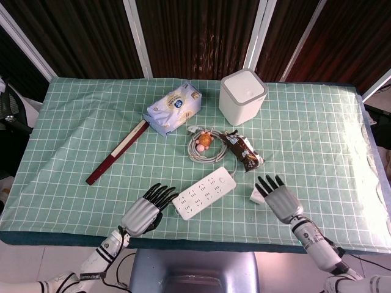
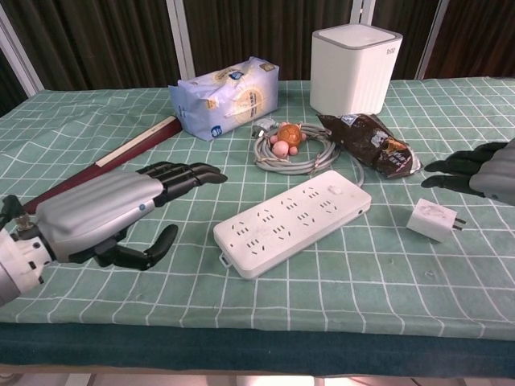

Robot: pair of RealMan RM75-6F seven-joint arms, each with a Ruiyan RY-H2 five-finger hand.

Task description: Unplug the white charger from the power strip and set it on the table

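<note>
On the green checked cloth [image 1: 317,140], white charger [image 2: 432,219] lies unplugged, just right of power strip [image 2: 293,221]. Right hand [image 1: 278,197] beside it, fingers spread, holding nothing; left hand [image 2: 121,209] open w/ fingers extended, left of strip

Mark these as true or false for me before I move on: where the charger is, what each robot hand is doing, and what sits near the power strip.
1. The white charger is still plugged into the power strip. False: it lies on the table, apart from the strip.
2. The right robot hand holds nothing, fingers spread. True.
3. The left robot hand grips the power strip. False: it hovers open beside the strip's near end, not touching it.
4. A coiled grey cable lies just behind the power strip. True.
5. The charger's prongs point toward the power strip. False: in the chest view they stick out on the side away from it.
</note>
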